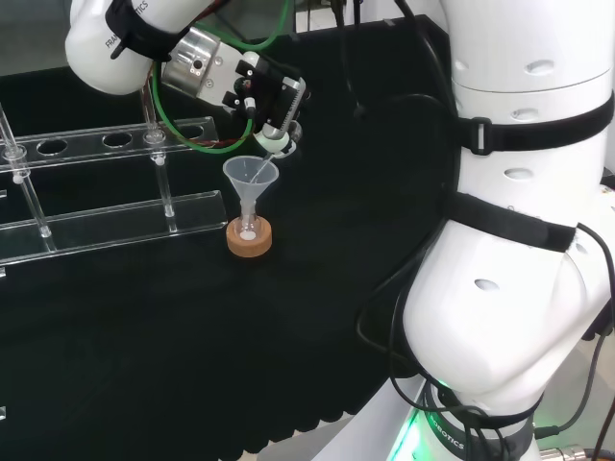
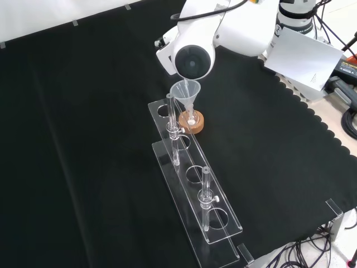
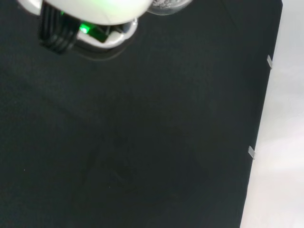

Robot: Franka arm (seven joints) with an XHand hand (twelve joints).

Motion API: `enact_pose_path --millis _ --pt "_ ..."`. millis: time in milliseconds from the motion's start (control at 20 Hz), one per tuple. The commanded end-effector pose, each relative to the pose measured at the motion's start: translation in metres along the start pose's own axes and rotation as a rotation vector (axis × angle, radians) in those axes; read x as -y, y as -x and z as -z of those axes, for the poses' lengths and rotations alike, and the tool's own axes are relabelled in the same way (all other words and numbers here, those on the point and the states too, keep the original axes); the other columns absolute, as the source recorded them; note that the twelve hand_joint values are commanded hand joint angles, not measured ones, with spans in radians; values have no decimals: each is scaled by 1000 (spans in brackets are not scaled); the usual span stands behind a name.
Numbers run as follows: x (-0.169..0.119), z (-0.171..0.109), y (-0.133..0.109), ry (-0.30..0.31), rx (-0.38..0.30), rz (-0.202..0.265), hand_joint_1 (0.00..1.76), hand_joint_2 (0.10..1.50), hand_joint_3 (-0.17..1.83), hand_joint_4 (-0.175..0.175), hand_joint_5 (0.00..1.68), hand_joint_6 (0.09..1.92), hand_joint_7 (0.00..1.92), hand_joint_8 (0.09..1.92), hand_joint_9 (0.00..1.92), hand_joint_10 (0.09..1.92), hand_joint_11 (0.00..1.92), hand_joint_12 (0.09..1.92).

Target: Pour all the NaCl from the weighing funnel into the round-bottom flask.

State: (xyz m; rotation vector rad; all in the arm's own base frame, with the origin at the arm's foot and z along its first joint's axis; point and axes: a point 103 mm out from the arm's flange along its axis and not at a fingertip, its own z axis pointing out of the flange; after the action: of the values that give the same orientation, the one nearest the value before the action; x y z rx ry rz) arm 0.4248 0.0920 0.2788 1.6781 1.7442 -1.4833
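Note:
In the head view the hand (image 1: 272,99) hangs above the flask, its fingers curled round the clear weighing funnel (image 1: 270,146). The weighing funnel is tilted down, and its thin spout reaches into the mouth of a clear funnel (image 1: 251,174). That funnel stands in the neck of the small round-bottom flask (image 1: 249,229), which sits on a cork ring (image 1: 250,241). A little white powder lies in the bottom of the flask. In the front view the arm's white link with a grey cap (image 2: 192,60) hides the hand. Below it stand the funnel (image 2: 185,91) and the cork ring (image 2: 191,121).
A clear plastic rack (image 1: 106,187) with round holes stands left of the flask in the head view. In the front view the rack (image 2: 192,178) runs toward the camera, close beside the cork ring. The arm's base with a green light (image 3: 90,21) appears in the head view.

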Motion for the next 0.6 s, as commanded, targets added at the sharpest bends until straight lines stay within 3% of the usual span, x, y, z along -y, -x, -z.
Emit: enact_pose_path --millis 50,600 --pt "1 2 -1 4 21 -6 1130 625 704 175 1296 656 1155 501 1458 87 1085 884" --pt "1 8 -5 -14 61 -18 1131 622 707 175 1300 651 1157 501 1460 87 1093 882"
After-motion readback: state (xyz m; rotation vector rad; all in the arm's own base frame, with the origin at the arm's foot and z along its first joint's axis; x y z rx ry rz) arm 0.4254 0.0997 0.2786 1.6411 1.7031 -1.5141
